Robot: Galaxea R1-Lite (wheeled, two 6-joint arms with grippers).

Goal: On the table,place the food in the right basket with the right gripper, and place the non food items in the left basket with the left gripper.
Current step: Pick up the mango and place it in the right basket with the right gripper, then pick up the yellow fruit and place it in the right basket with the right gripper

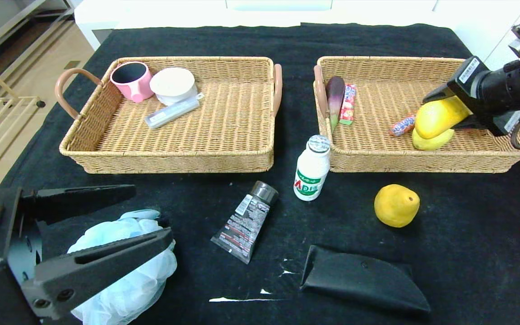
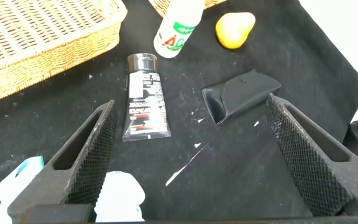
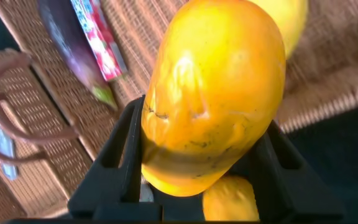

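Two grippers in view. Right gripper (image 1: 456, 118) hangs over the right basket (image 1: 422, 164) at about 3 o'clock of the table, jaws part-closed around a yellow-orange mango (image 1: 438, 116); the right wrist view shows the fruit (image 3: 213, 93) wedged between both black fingers, its nose pointing into the basket. Just beneath it lies a second yellow fruit (image 1: 431, 141), touching or nearly so; which, I cannot tell. Deeper in the basket: a small candy wrapper (image 1: 402, 125), and at its 9 o'clock edge an eggplant (image 1: 335, 97) beside a red snack packet (image 1: 347, 104).

Handling judgement: mango skin looks smooth and waxy, body firm and fairly heavy. Grip across the middle suits it; likely to roll once let go.

Left gripper (image 1: 102, 225) sits at 7 o'clock, jaws spread wide, holding nothing, one finger above a pale blue bath pouf (image 1: 124, 271). Pouf should be very light and soft, compressing easily; pinch deep through its bulk.

Hidden: pouf is partly covered by one finger; the right gripper's fingertips vanish behind the mango.
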